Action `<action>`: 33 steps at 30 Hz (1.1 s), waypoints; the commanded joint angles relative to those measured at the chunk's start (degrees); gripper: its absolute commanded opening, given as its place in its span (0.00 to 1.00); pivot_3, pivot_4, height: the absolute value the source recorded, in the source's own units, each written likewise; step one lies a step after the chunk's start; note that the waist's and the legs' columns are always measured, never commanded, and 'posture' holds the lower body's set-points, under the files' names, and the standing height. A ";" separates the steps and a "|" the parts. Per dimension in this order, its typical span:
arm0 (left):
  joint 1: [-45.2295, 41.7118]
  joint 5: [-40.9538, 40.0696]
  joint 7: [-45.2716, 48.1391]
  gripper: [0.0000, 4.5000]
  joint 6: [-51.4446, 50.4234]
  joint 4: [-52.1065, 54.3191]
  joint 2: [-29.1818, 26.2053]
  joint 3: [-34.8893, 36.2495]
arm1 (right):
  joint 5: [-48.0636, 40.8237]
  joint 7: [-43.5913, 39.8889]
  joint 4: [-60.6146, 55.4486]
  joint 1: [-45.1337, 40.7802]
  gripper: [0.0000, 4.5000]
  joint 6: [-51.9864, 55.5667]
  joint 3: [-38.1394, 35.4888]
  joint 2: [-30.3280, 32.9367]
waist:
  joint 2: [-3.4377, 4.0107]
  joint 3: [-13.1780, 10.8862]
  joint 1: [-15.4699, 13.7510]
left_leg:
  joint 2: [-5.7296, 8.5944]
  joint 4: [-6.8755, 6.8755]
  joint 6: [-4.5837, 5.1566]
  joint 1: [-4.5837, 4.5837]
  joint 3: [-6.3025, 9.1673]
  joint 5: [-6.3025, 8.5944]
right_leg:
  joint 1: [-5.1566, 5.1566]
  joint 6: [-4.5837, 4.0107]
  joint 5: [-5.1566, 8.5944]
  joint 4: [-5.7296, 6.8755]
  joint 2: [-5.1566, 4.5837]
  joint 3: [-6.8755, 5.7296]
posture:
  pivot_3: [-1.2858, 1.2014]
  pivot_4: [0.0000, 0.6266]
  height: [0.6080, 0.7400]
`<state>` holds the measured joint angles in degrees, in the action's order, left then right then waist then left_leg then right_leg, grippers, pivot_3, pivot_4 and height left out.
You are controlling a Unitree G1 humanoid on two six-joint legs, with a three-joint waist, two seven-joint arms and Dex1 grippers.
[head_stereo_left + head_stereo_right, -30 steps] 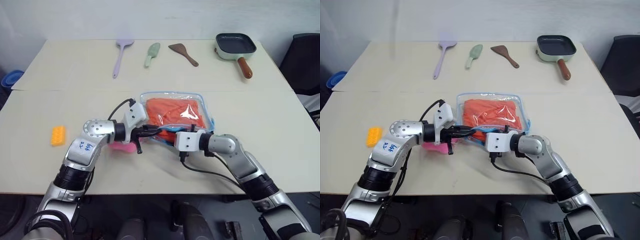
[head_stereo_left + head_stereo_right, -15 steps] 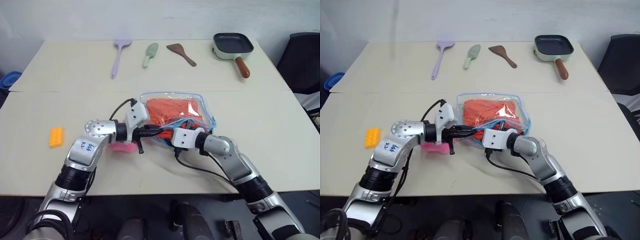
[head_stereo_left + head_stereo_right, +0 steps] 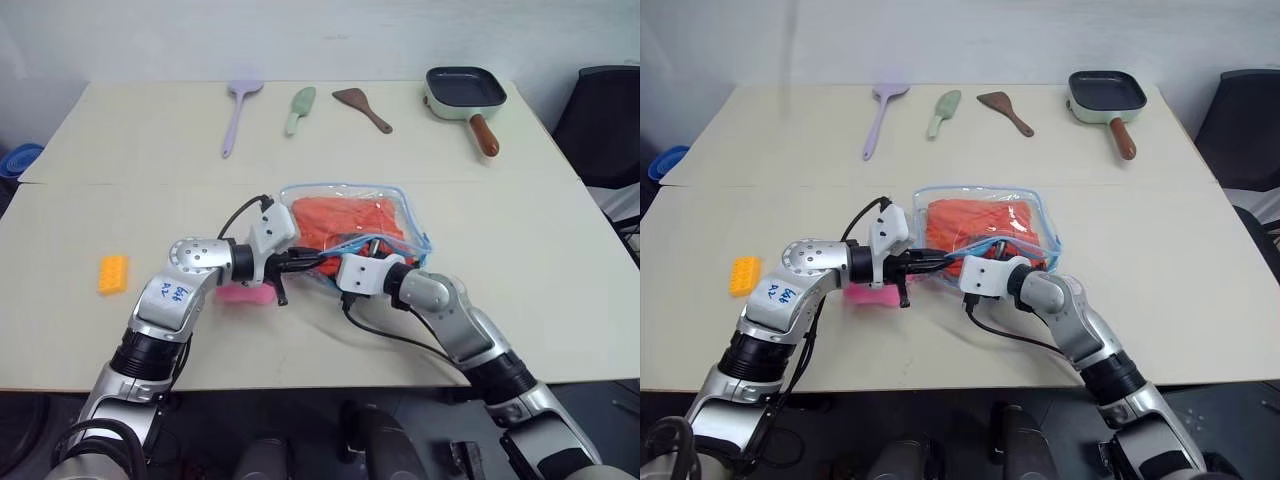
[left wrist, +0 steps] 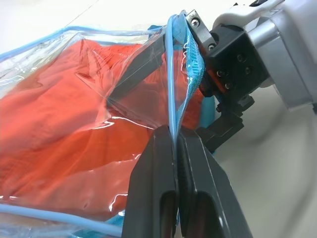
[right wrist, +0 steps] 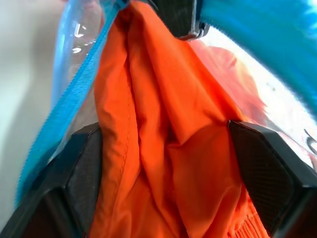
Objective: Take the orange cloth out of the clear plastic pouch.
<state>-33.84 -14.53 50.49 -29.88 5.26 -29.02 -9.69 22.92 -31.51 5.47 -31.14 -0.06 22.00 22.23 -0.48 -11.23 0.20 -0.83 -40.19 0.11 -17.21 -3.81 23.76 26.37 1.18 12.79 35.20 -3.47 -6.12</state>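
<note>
Clear blue-edged plastic pouch point(image 3: 350, 225) mouth pinched by clenched left gripper point(image 4: 176, 144); right gripper point(image 5: 163, 144) spread around folded orange cloth point(image 5: 168, 148), centre frame; extraction pending.

The table point(image 3: 560, 260) has wide bare stretches on the left and right of the middle and along its near edge, so an arm has room to pass there. Mid-table, the clear plastic pouch point(image 3: 400, 205) blocks the way, with a pink plush charm point(image 3: 240, 293) just beside it on the left. Its mouth is crowded: the left gripper point(image 4: 176, 148) pinches the blue edge, and the right gripper point(image 5: 168, 148), fingers spread, sits inside around the orange cloth point(image 5: 163, 124). Far left lies a small orange block point(image 3: 113, 273). Along the far edge stand a purple spatula point(image 3: 237, 110), a green scoop point(image 3: 300, 107), a brown spatula point(image 3: 362, 107) and a square pan point(image 3: 466, 90), with gaps between them.
</note>
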 commanded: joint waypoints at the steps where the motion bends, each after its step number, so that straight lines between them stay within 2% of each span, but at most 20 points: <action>1: -1.09 -0.66 0.27 0.00 0.78 1.89 0.30 0.47 | 2.19 1.11 6.51 0.13 0.88 1.27 0.97 0.11 | -0.02 0.02 0.03 | 0.00 0.00 0.00 0.02 0.00 0.00 | -0.02 -0.01 0.00 0.01 0.00 0.01 | 0.52 0.24 1.00; 5: -1.31 -0.60 0.14 0.00 0.90 1.61 0.28 0.60 | 1.51 0.97 7.16 0.17 0.69 0.44 1.21 0.33 | -0.05 0.05 -0.12 | 0.01 0.00 0.00 0.04 0.00 0.00 | -0.03 -0.01 0.00 0.04 -0.03 0.02 | 0.52 0.24 1.00; 13: -1.56 -0.38 -0.21 0.00 1.27 0.85 0.62 0.69 | 1.46 -0.06 5.98 1.64 0.05 -0.43 1.52 1.35 | -0.05 0.05 -0.18 | 0.03 -0.01 0.01 0.00 0.03 -0.01 | -0.02 -0.01 0.00 0.03 -0.06 0.00 | 0.52 0.24 1.00; 14: -1.78 -0.30 -0.40 0.00 1.29 0.57 0.81 0.70 | 1.45 -0.26 5.42 1.97 0.00 -0.45 1.46 1.56 | -0.05 0.05 -0.19 | 0.03 -0.01 0.01 -0.01 0.03 -0.01 | -0.02 0.00 0.00 0.02 -0.06 0.00 | 0.52 0.24 1.00; 21: -2.74 2.38 -2.21 0.00 3.49 -3.03 1.25 0.40 | 0.74 -4.26 -1.60 4.64 0.00 -3.03 0.94 6.88 | -0.05 0.05 -0.44 | 0.03 0.00 0.01 -0.05 0.08 -0.01 | -0.02 0.00 0.00 -0.04 -0.05 -0.04 | 0.52 0.24 1.00; 27: -3.61 6.39 -4.29 0.00 8.34 -9.50 1.18 0.21 | -5.81 -12.81 -11.25 9.79 0.00 -11.26 -1.54 16.86 | -0.06 0.05 -0.53 | 0.03 0.04 0.01 -0.07 0.09 -0.01 | -0.02 0.01 0.00 -0.13 -0.03 -0.08 | 0.52 0.24 1.00; 31: -5.17 8.96 -7.75 0.00 11.47 -14.62 2.08 0.89 | -16.36 -21.67 -18.07 14.96 0.00 -15.79 -2.17 21.91 | -0.07 0.05 -0.53 | 0.02 0.08 0.01 -0.07 0.08 -0.01 | 0.00 0.01 0.00 -0.12 -0.01 -0.09 | 0.52 0.24 1.00; 33: -6.53 9.78 -10.04 0.00 12.46 -17.46 3.17 1.52 | -16.63 -25.05 -19.02 16.69 0.00 -19.87 -1.12 25.32 | -0.07 0.05 -0.69 | 0.02 0.09 0.01 -0.07 0.09 -0.01 | -0.02 0.01 0.00 -0.16 -0.01 -0.13 | 0.52 0.24 1.00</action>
<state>-38.81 -6.31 44.02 -18.67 -10.57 -25.58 -10.64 8.11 -52.60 -11.33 -15.67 -16.46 19.93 45.49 -0.55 -11.18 -0.48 -0.79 -40.10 0.12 -17.28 -3.74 23.75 26.35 1.19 12.78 35.04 -3.50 -6.24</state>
